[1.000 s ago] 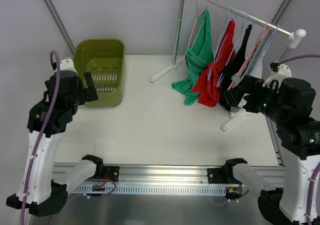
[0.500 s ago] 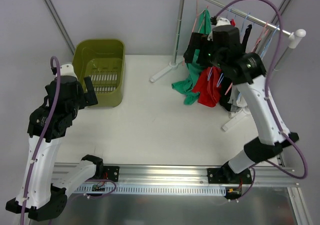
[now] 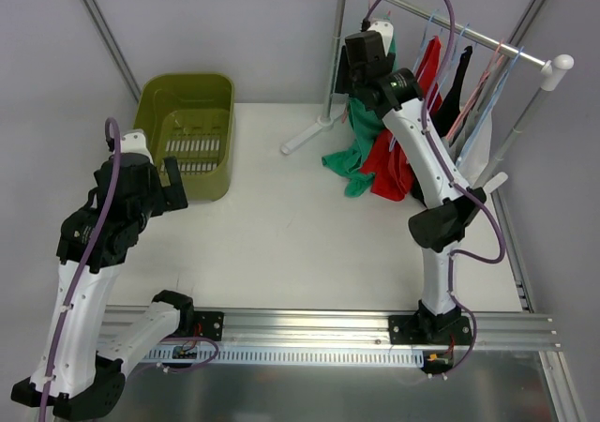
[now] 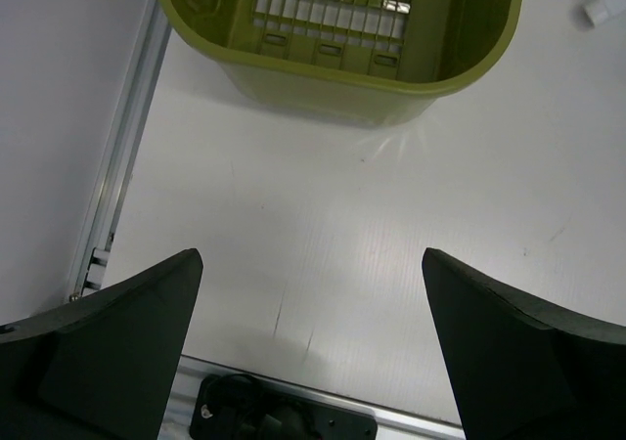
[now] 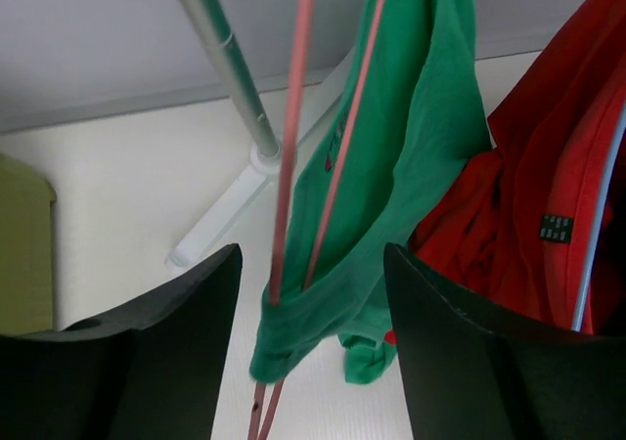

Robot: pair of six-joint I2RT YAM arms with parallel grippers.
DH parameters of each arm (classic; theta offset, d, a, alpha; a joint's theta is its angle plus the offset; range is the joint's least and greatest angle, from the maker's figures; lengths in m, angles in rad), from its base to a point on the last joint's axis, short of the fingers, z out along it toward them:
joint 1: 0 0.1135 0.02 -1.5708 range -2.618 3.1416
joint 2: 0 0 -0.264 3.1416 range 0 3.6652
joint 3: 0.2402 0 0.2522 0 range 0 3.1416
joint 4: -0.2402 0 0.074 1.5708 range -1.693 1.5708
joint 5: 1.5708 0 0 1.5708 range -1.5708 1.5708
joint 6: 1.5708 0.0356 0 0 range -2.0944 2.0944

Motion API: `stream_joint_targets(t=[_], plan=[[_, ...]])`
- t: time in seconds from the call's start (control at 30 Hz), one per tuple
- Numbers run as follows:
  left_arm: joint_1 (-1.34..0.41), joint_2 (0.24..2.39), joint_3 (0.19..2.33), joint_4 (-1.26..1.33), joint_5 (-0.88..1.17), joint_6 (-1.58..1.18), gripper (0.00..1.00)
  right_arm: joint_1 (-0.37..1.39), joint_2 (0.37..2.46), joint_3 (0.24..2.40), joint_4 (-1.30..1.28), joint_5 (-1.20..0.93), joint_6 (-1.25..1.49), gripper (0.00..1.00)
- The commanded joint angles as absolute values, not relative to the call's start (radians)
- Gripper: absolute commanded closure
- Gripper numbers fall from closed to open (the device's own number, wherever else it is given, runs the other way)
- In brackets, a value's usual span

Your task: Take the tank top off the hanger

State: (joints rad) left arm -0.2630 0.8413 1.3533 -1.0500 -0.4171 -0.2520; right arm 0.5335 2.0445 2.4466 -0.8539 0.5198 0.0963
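A green tank top (image 3: 359, 141) hangs on a pink hanger (image 5: 293, 156) at the left end of the clothes rail (image 3: 487, 42); a red one (image 3: 398, 150) and a black one (image 3: 448, 103) hang beside it. In the right wrist view the green tank top (image 5: 411, 166) drapes over the pink hanger's lower corner. My right gripper (image 3: 356, 66) is raised high beside the green top; its jaws (image 5: 313, 264) stand open on either side of the hanger and strap, touching nothing. My left gripper (image 3: 169, 183) is open and empty over the table near the basket.
An olive green basket (image 3: 187, 94) stands at the back left, also in the left wrist view (image 4: 342, 64). The rack's white upright (image 3: 335, 47) and foot (image 3: 305, 136) stand left of the garments. The metal rail (image 3: 309, 324) runs along the near edge.
My right arm has swung from the far right of the rack up and left to the green tank top. The left arm has barely moved.
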Motion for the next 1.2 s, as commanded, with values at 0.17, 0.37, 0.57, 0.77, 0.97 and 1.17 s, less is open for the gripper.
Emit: stream_joint_targets(t=[0.17, 0.37, 0.57, 0.77, 0.97, 1.17], plan=[[-0.275, 0.854, 1.338, -1.062, -0.384, -0.245, 0.01, 0.497, 2.052, 2.526, -0.663, 0.56, 0.089, 0.39], [-0.275, 0.85, 1.319, -1.062, -0.371, -0.245, 0.01, 0.479, 2.092, 2.534, -0.657, 0.558, 0.092, 0.51], [-0.273, 0.851, 1.328, -1.062, -0.373, -0.233, 0.01, 0.479, 2.103, 2.534, -0.652, 0.583, 0.11, 0.62], [-0.273, 0.833, 1.315, -1.062, -0.37, -0.232, 0.01, 0.48, 2.108, 2.516, -0.653, 0.586, 0.121, 0.79], [-0.273, 0.824, 1.316, -1.062, -0.365, -0.229, 0.01, 0.497, 2.08, 2.523, -0.649, 0.627, 0.121, 0.98], [-0.275, 0.819, 1.316, -1.062, -0.354, -0.233, 0.01, 0.509, 2.023, 2.523, -0.624, 0.634, 0.124, 1.0]])
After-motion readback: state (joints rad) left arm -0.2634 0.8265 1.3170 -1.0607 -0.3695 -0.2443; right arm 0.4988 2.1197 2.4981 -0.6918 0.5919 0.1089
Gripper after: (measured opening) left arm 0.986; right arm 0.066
